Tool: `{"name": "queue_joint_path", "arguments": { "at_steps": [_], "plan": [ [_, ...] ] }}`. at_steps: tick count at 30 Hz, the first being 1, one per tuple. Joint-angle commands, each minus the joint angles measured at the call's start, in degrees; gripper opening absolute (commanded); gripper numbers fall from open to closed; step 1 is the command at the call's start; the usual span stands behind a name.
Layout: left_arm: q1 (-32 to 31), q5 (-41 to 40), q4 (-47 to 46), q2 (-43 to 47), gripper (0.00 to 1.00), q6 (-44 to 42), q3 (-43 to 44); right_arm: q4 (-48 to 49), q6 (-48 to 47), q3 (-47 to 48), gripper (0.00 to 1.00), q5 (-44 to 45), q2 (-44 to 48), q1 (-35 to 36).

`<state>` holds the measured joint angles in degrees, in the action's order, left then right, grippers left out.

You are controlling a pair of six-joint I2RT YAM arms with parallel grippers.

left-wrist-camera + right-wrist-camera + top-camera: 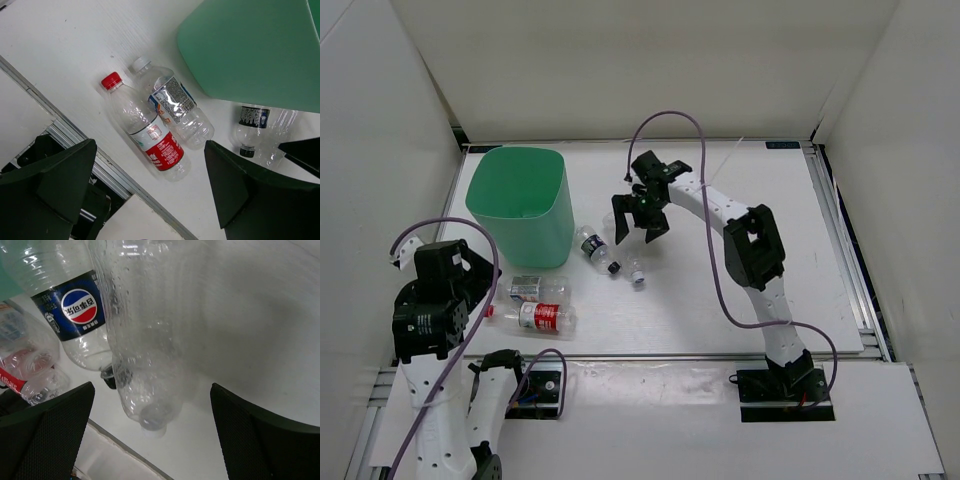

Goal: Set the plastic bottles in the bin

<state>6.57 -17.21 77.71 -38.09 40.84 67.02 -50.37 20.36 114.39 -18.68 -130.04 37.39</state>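
While the plastic bottles are lying outside the bin, both arms are hovering, jaws apart.
Left gripper is hanging over the skewed red-labelled bottle; right gripper is framing the plain bottle, its long axis crossing the closing line.

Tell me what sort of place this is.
Most likely a robotics lab test cell: a white table boxed in by plain white panels, aluminium rails along its edges, with a mint-green bin and plastic bottles as props.
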Motion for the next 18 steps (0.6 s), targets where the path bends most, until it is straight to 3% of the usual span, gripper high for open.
{"name": "queue_joint_path", "arguments": {
  "at_steps": [1,5,10,16,18],
  "plan": [
    [-0.24,2.01,4.11,-0.76,1.0,-0.76,-0.49,1.68,-0.33,3.82,1.0,-3.38,-3.46,1.46],
    [-0.24,2.53,4.11,-1.99,1.0,-0.76,-0.49,2.29,0.21,4.7,0.93,-4.17,-5.93,1.46],
    [-0.24,2.01,4.11,-3.22,1.0,-1.29,-0.49,2.82,1.26,3.22,0.63,-4.17,-5.76,1.46],
    [-0.24,2.01,4.11,-3.75,1.0,-0.06,0.04,3.35,5.03,0.66,0.36,1.89,7.59,-0.12],
    [-0.24,2.01,4.11,-3.75,1.0,0.47,0.56,3.88,7.31,4.16,0.29,1.89,12.25,-0.12]
  ]
}}
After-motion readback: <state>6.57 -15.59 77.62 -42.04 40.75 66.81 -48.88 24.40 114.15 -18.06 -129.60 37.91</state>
